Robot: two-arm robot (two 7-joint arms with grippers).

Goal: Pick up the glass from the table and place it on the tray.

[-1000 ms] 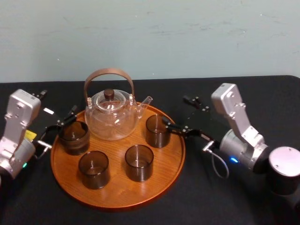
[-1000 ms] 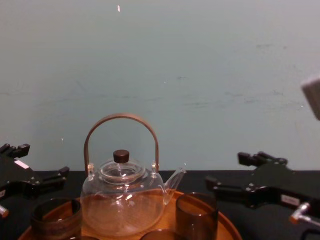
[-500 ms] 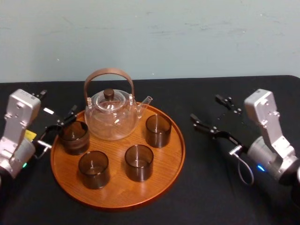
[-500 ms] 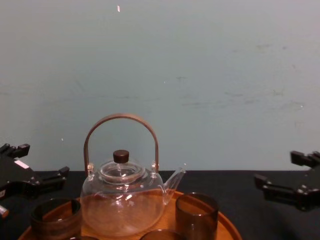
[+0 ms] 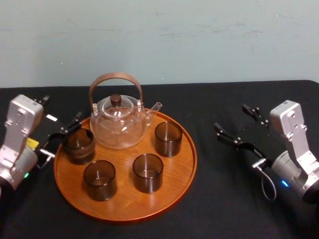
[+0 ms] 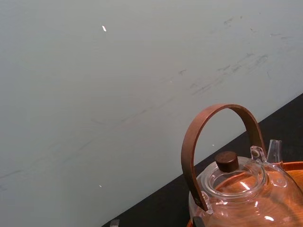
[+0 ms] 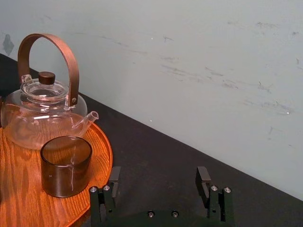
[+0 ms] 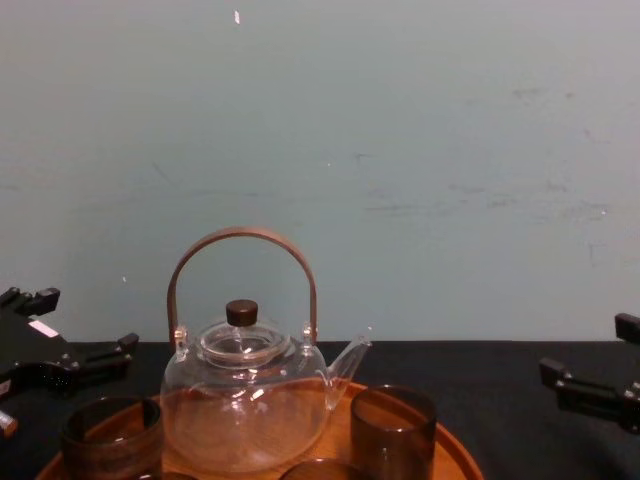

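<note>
No legible text or labels.

At the middle of the worktop [image 5: 224,209], the tray [image 5: 124,213]. On it, at 12 o'clock, the teapot [image 5: 118,125], spout toward 2 o'clock. Before and beside the teapot, four glasses, all on the tray and apart from one another: the first glass [image 5: 168,139] at 2 o'clock, just before the spout; the second glass [image 5: 148,172] at 5 o'clock; the third glass [image 5: 99,179] at 7 o'clock; the fourth glass [image 5: 79,145] at 9 o'clock, by the rim. Off the tray at 10 o'clock, just beside the rim and behind the fourth glass, the left tool [image 5: 62,108]. Off the tray between 2 and 3 o'clock, well apart from it, the right tool [image 5: 231,117], over the worktop.
</note>
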